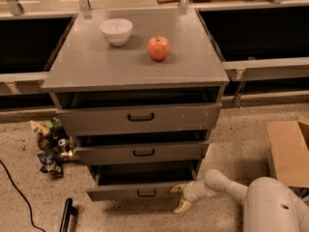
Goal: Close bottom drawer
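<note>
The gripper (180, 197) sits low near the floor, its two pale fingers spread and holding nothing. Its tips meet the right end of the bottom drawer (120, 192), which lies just to its left and stands partly out. I judge this to be the pushing step. Next comes a straight shove inward until the flat grey panel sits flush. Far above, the matte cabinet top (87, 66) bears a round apple (158, 48) and a smooth white bowl (116, 31).

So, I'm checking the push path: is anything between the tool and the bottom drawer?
No. In the camera view the tool sits by the right front corner of the bottom drawer, nothing lying between them; whether they touch is unclear.
</note>
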Tool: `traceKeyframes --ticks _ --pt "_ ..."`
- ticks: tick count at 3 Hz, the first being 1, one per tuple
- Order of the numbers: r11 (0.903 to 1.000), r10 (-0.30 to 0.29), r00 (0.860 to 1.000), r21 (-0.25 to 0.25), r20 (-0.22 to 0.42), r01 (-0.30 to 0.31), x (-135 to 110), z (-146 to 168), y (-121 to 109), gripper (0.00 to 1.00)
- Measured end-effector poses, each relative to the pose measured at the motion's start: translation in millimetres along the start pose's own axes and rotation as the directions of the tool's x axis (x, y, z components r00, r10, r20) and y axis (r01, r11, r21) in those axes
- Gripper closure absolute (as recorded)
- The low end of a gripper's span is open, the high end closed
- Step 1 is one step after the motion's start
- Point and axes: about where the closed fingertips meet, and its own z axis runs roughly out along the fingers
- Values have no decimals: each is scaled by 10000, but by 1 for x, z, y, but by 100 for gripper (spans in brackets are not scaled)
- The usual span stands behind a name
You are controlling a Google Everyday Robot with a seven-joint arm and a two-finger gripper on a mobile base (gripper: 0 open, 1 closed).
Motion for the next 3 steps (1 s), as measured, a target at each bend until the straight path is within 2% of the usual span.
traceKeyframes --ticks 1,2,3 --pt "10000 0 10000 1 1 0 0 0 0 0" --pt "9995 -107 9996 285 266 99 2 -12 -17 0" --pt "9989 -267 9978 401 604 243 2 -23 -25 19"
